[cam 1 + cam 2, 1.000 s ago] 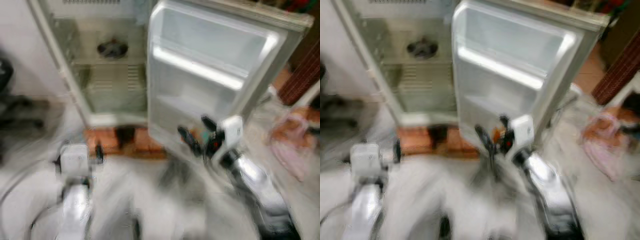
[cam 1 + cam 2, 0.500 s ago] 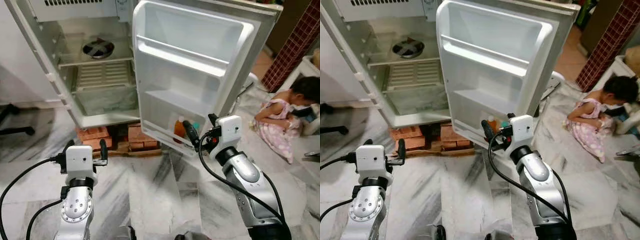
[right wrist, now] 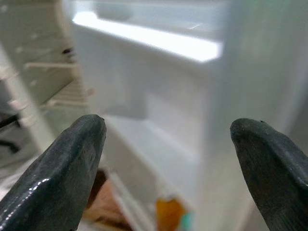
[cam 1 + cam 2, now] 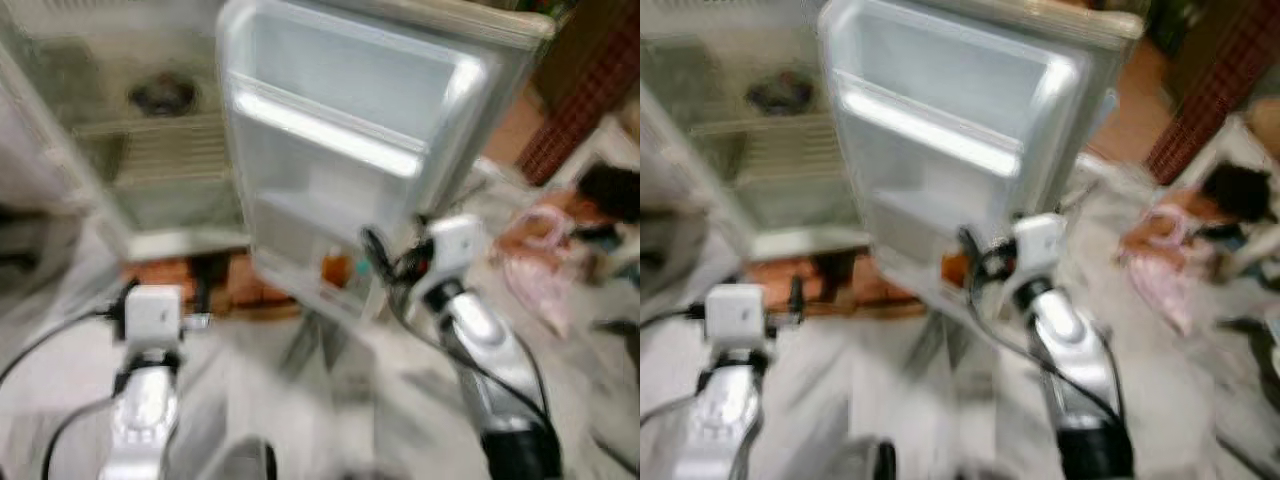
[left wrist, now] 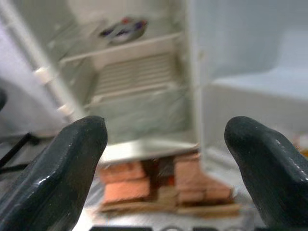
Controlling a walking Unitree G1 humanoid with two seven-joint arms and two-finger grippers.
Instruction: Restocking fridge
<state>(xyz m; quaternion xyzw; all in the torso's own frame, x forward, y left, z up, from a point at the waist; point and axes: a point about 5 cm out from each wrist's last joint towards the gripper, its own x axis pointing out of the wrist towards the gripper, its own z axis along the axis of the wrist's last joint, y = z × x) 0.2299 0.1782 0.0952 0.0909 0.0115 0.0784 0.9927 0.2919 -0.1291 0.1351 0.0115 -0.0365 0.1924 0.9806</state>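
- Marble floor (image 4: 330, 400), grey-veined, blurred, under both arms.
- Fridge (image 5: 139, 82) raised on red bricks (image 5: 159, 183), ahead of the left gripper (image 5: 166, 159).
- Door shelf (image 3: 159, 149) just beyond the right gripper (image 3: 168, 168); orange bottle (image 3: 168, 214) standing in it, something teal beside.
- Dark dish (image 5: 122, 29) on an upper fridge shelf (image 5: 120, 48).
- Person (image 4: 570, 250) sitting on the floor, well right of the right gripper.

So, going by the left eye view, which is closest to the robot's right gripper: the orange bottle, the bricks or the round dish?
1. Orange bottle, in the door's bottom shelf, just beside the right gripper.
2. Bricks, under the fridge, to its left.
3. Round dish, on the upper shelf inside.
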